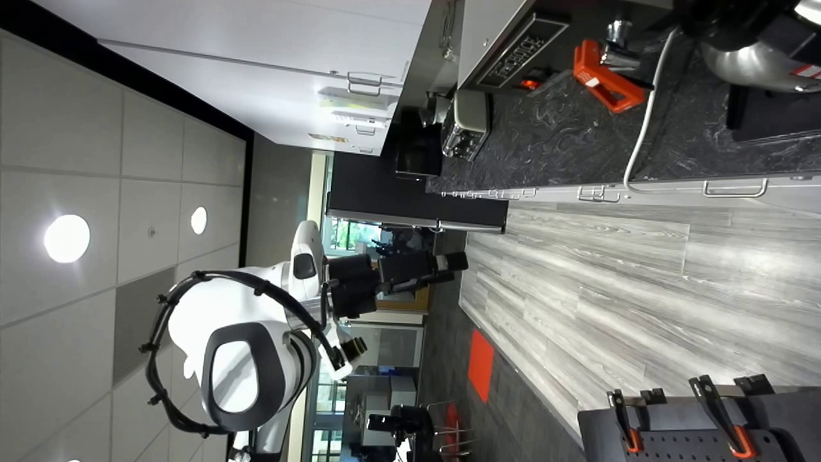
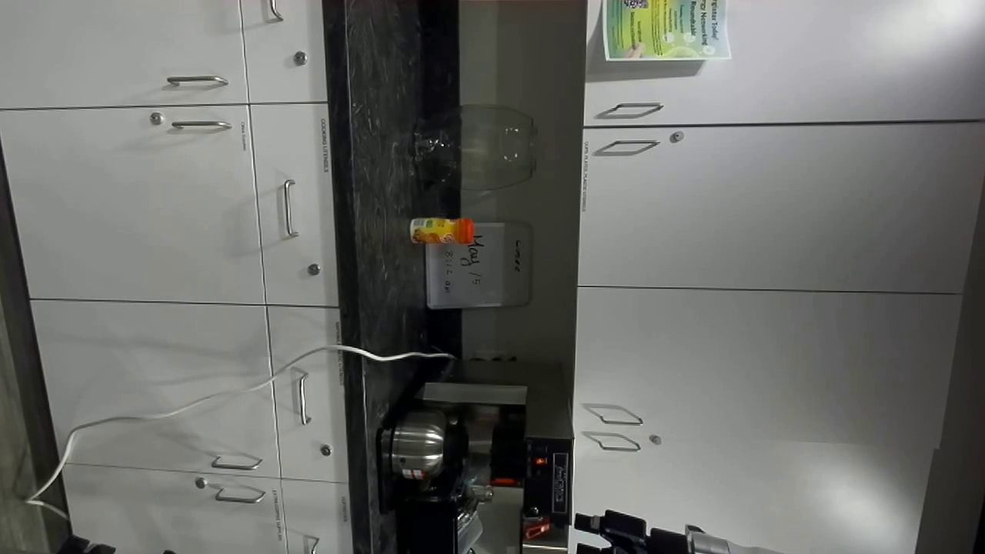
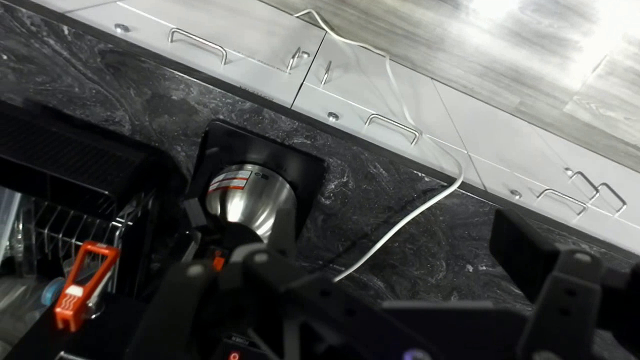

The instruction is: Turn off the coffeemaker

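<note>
Coffeemaker (image 2: 508,450): on the counter (image 2: 385,185), body toward the back edge, base plate (image 3: 265,147) near the front edge.
Lamp (image 2: 541,461): lit orange-red.
Steel carafe (image 3: 252,202): seated on that base plate.
White cord (image 3: 415,214): crosses the counter's front edge, down the cabinet fronts (image 2: 154,223).
My gripper (image 2: 587,536): by the coffeemaker's top in an exterior view; fingers (image 3: 520,252) spread wide.
Clearance: one finger overlaps the coffeemaker in my wrist view; whether they touch, I cannot tell.
</note>
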Available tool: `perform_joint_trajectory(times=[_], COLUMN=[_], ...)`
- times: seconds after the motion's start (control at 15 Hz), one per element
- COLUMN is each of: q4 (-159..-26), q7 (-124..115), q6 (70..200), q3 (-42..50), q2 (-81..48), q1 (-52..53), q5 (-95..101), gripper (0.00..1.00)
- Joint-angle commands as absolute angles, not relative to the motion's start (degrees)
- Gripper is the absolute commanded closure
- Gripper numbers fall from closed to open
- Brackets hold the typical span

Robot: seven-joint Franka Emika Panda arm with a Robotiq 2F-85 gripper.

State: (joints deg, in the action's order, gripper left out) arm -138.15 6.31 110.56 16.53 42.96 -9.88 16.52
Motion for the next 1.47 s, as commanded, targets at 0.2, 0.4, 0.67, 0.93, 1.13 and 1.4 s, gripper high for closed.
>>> perform_joint_trajectory(times=[0.2,0.4,0.67,0.93,1.13,1.4], q4=[-137.5,-140.6,-142.9,-144.0,-143.5,-142.1], q7=[9.3,8.4,5.9,5.8,5.6,5.1], q6=[112.2,113.1,117.1,123.6,129.1,134.8], q3=[16.2,14.3,12.6,13.3,14.4,15.6], q2=[41.2,44.0,45.1,44.5,42.1,37.3], q1=[-11.8,-11.3,-11.7,-12.4,-14.0,-16.9], q5=[17.2,17.1,17.2,17.6,17.7,18.1], gripper=[0.00,0.26,0.58,0.88,1.00,1.00])
